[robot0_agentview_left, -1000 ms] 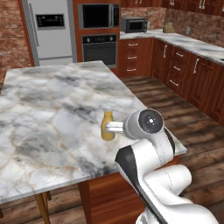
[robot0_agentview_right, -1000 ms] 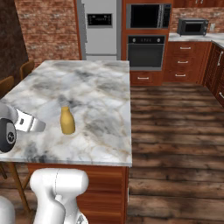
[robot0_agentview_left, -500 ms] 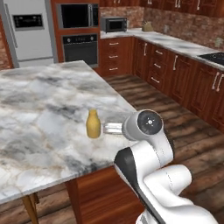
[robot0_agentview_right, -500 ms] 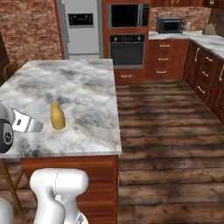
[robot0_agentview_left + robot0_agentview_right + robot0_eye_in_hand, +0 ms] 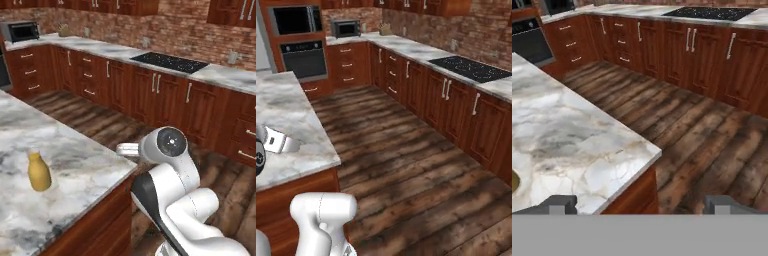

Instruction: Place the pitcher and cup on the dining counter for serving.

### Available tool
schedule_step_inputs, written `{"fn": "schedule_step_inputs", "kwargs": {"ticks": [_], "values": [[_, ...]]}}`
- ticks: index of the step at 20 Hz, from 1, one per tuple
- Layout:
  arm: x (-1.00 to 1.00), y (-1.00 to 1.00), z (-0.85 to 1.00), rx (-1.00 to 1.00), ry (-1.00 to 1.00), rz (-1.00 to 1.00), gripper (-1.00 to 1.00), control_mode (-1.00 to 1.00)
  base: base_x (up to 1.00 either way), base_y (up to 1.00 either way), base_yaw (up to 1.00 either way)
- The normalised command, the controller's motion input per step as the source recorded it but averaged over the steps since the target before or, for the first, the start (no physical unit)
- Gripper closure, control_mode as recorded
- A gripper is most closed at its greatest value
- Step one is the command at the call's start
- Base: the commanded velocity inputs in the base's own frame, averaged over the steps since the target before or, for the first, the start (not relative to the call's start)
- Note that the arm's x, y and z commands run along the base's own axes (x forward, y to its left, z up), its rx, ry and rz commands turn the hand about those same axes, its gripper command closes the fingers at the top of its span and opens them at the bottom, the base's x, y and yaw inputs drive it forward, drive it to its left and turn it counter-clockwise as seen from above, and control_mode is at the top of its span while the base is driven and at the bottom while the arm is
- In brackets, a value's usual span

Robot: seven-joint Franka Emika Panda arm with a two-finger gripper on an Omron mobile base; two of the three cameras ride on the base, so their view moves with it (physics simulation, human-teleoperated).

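So we've got the pitcher (image 5: 39, 171) standing upright on the dining counter (image 5: 75, 165), lower left of the left base view, a bit in from the counter's corner. In the hand view just a sliver of it (image 5: 514, 181) peeks in at the left edge, sitting on the marble (image 5: 572, 135).

The gripper (image 5: 639, 204) sits at the bottom of the hand view with its two dark fingertips (image 5: 559, 202) spread wide apart, nothing between them, so it's released and empty. One tip is over the counter's edge, the other over the wood floor (image 5: 712, 150).

In the left base view the arm (image 5: 170, 185) fills the lower right, its round joint just past the counter's corner. In the right base view we see the counter (image 5: 291, 120) at left and the arm's white base (image 5: 323, 215) at the bottom.

Along the back wall there's a black cooktop (image 5: 170, 62) in the upper middle of the left base view, a microwave (image 5: 21, 31) upper left, and an oven (image 5: 305, 57) upper left of the right base view.
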Motion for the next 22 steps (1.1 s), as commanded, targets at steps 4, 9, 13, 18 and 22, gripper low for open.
{"fn": "schedule_step_inputs", "kwargs": {"ticks": [4, 9, 13, 18, 22], "values": [[0.0, 0.0, 0.0, 0.0, 0.0, 0.0, -1.0, 1.0, 0.0, -0.14, -0.87], [0.0, 0.0, 0.0, 0.0, 0.0, 0.0, -1.0, 1.0, 0.0, -0.03, -0.9], [0.0, 0.0, 0.0, 0.0, 0.0, 0.0, -1.0, 1.0, 0.0, -0.02, -0.9], [0.0, 0.0, 0.0, 0.0, 0.0, 0.0, -1.0, 1.0, 0.0, -0.1, -0.88], [0.0, 0.0, 0.0, 0.0, 0.0, 0.0, -1.0, 1.0, 0.0, -0.13, -0.86]]}}
